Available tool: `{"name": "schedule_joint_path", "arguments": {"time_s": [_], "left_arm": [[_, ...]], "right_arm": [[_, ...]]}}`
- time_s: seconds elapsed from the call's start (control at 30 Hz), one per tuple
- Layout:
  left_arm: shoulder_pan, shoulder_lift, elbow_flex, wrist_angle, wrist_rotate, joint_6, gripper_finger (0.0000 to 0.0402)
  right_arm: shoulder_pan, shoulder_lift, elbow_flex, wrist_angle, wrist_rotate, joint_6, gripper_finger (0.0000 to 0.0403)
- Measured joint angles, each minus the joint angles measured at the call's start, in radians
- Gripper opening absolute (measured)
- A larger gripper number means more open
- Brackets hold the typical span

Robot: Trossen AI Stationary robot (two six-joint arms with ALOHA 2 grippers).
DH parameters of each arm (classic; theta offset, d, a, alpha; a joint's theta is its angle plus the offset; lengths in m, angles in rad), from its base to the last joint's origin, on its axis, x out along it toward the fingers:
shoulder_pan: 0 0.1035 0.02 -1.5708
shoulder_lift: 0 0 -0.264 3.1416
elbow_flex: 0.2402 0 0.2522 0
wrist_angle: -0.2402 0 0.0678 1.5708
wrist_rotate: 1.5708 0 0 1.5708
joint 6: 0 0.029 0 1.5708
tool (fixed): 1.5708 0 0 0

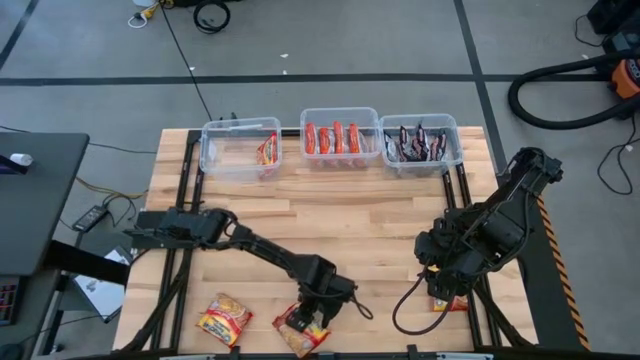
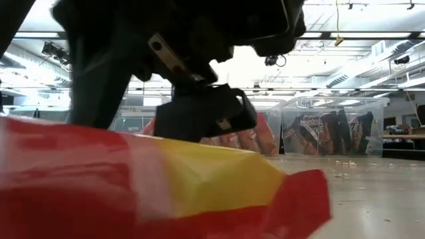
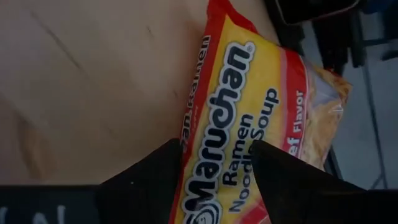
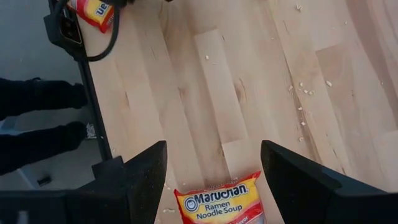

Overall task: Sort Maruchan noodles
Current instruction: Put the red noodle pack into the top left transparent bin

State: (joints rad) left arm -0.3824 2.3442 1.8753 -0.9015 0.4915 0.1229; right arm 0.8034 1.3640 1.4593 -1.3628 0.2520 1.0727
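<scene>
Nearest my low camera lies a yellow-and-red Maruchan packet (image 2: 166, 189), filling the foreground on the wooden table (image 1: 370, 215). My left gripper (image 1: 312, 322) sits down over that packet at the table's near edge, and through the left wrist camera I see its two dark fingers (image 3: 155, 180) over part of the packet, half open, with some of the label between them; whether they press it I cannot tell. Just beside that packet, toward the left arm's side, lies a second yellow packet (image 1: 223, 319). My right gripper (image 1: 445, 290) hovers over a third yellow packet (image 4: 221, 202) near the same edge, fingers wide apart and clear of it. Against the table's far edge stand three clear bins: the left bin (image 1: 240, 148) holds one yellow packet (image 1: 267, 150), the middle bin (image 1: 340, 137) red packets (image 1: 331, 138), the right bin (image 1: 420, 143) dark packets (image 1: 416, 143).
</scene>
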Motion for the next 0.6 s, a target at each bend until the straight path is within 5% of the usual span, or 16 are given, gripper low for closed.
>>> {"name": "schedule_joint_path", "arguments": {"time_s": [0.2, 0.47, 0.6], "left_arm": [[0.0, 0.017, 0.002, 0.034, 0.027, 0.053, 0.0174], [0.006, -0.005, 0.002, 0.002, -0.045, 0.123, 0.0019], [0.017, -0.066, -0.005, -0.081, -0.2, 0.14, 0.0008]], "right_arm": [[0.0, 0.0, 0.0, -0.002, 0.013, -0.002, 0.0264], [0.0, 0.0, 0.0, -0.022, 0.013, -0.002, 0.026], [0.0, 0.0, 0.0, -0.054, 0.018, -0.035, 0.0257]]}}
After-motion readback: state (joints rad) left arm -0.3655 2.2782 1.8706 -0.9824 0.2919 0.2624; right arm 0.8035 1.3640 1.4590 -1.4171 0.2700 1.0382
